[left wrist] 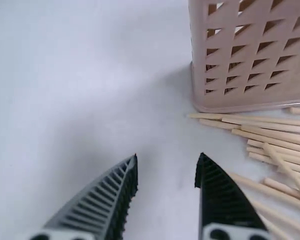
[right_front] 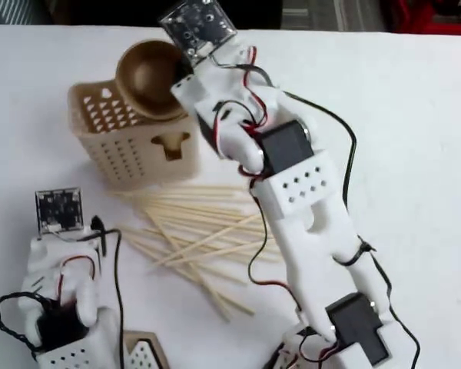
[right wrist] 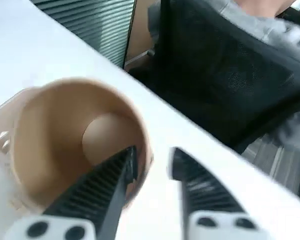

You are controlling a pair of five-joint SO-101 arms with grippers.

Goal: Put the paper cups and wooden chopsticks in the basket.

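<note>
Right claw (right wrist: pixel 152 155) parted and straddling the rim of the paper cup (right wrist: pixel 65 145): one finger inside the mouth, the other outside. There's a visible gap between the cup wall and the outer finger, so it isn't pinching. Cup sits tilted at the far right corner of the basket (right_front: pixel 138 154), mouth toward the right arm. Basket stands upright, far left on the table (right_front: pixel 415 115). Wooden chopsticks (right_front: pixel 200 238) are a loose, crisscrossed pile on the table just near of the basket, spreading right between the two arms. Left claw (left wrist: pixel 166 162) has its jaws spread wide, low over bare table at near left. The basket's corner is ahead of it, chopstick ends just to its right.
</note>
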